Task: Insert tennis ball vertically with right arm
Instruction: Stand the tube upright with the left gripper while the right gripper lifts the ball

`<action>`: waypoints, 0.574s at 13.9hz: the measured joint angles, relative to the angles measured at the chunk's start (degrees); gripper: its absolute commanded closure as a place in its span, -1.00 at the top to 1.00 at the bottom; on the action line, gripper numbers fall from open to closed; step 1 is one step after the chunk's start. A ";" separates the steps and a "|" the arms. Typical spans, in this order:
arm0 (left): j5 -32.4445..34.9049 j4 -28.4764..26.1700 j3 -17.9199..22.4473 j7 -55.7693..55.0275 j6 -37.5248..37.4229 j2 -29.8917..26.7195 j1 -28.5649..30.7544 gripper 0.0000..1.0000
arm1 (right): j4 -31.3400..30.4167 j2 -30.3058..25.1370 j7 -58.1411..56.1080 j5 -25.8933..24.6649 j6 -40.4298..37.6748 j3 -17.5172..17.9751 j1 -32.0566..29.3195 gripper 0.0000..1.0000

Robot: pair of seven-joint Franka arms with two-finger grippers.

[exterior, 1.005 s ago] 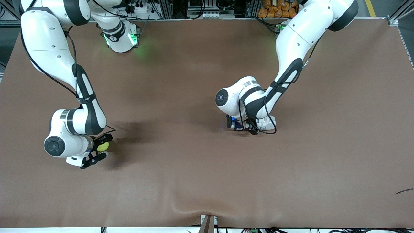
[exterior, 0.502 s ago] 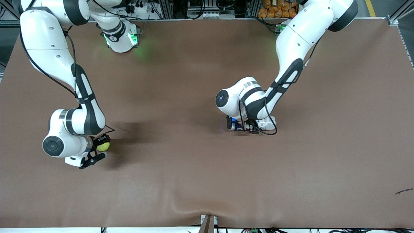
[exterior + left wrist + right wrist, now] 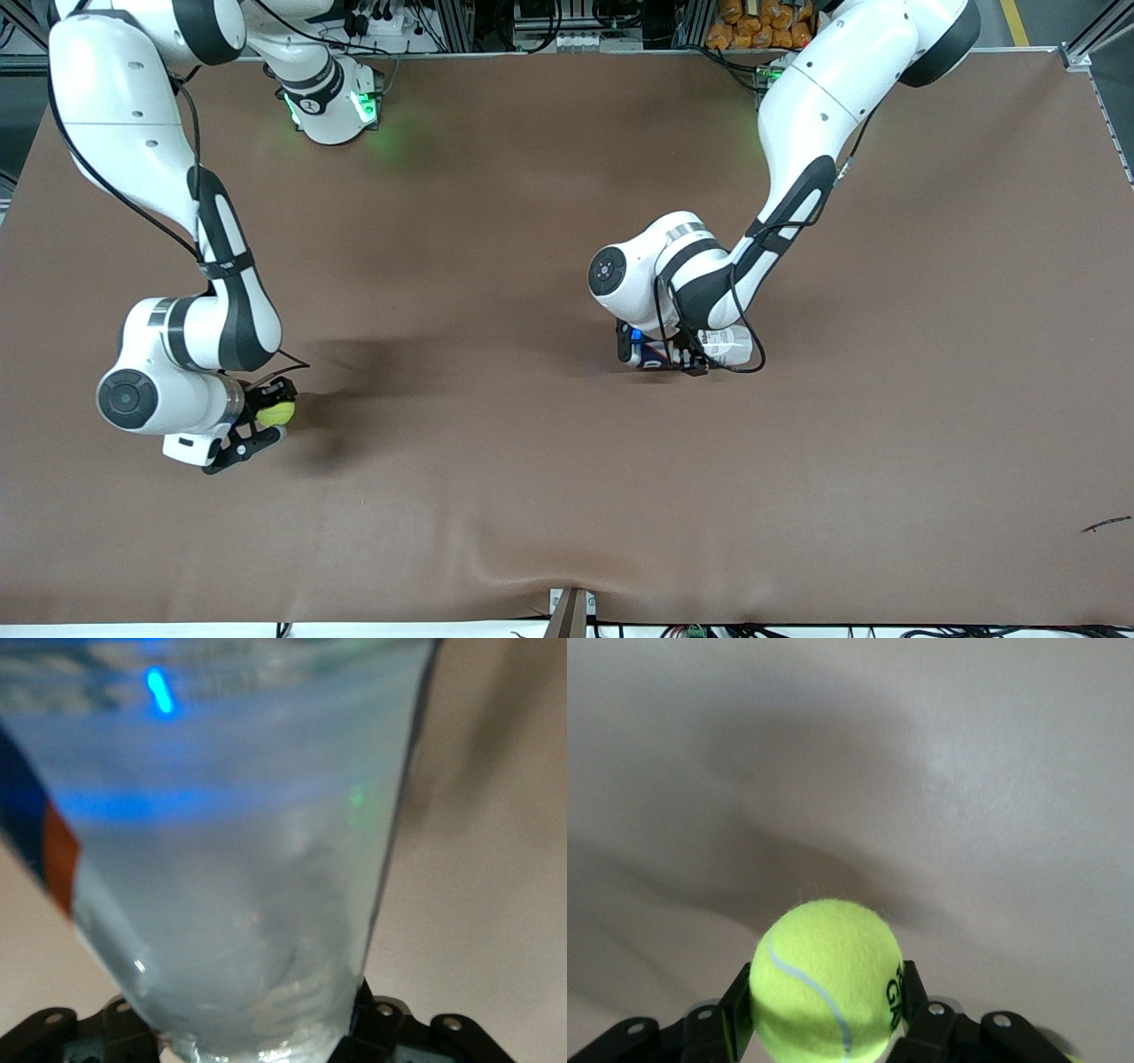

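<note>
A yellow-green tennis ball (image 3: pixel 276 413) (image 3: pixel 826 979) is clamped in my right gripper (image 3: pixel 268 416) (image 3: pixel 825 997), which is shut on it low over the brown cloth near the right arm's end of the table. Black fingers (image 3: pixel 737 1003) press on both sides of the ball. A clear plastic ball can (image 3: pixel 728 342) (image 3: pixel 239 859) with a blue and red label lies on its side near the table's middle. My left gripper (image 3: pixel 666 353) (image 3: pixel 248 1020) is shut on it, and the can fills most of the left wrist view. The can's mouth is hidden.
The brown cloth (image 3: pixel 549 461) covers the whole table and has a raised crease (image 3: pixel 532 567) by the front edge. A small dark scrap (image 3: pixel 1107 524) lies near the front edge at the left arm's end. A metal bracket (image 3: pixel 571 613) sticks out at the front edge.
Both grippers have gone from open to shut, the right on the tennis ball, the left on the can. The right hand has risen a little with the ball.
</note>
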 measured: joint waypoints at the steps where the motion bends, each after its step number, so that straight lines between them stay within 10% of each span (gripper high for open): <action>1: 0.00 0.59 -0.03 0.00 -0.02 -0.39 -0.31 0.48 | 0.06 -0.80 0.01 0.67 -0.10 0.08 0.11 -0.23; 8: -0.50 4.38 -1.75 -1.32 0.22 -3.55 -0.76 0.47 | 0.08 -3.91 4.34 2.15 -2.61 0.36 1.61 -0.23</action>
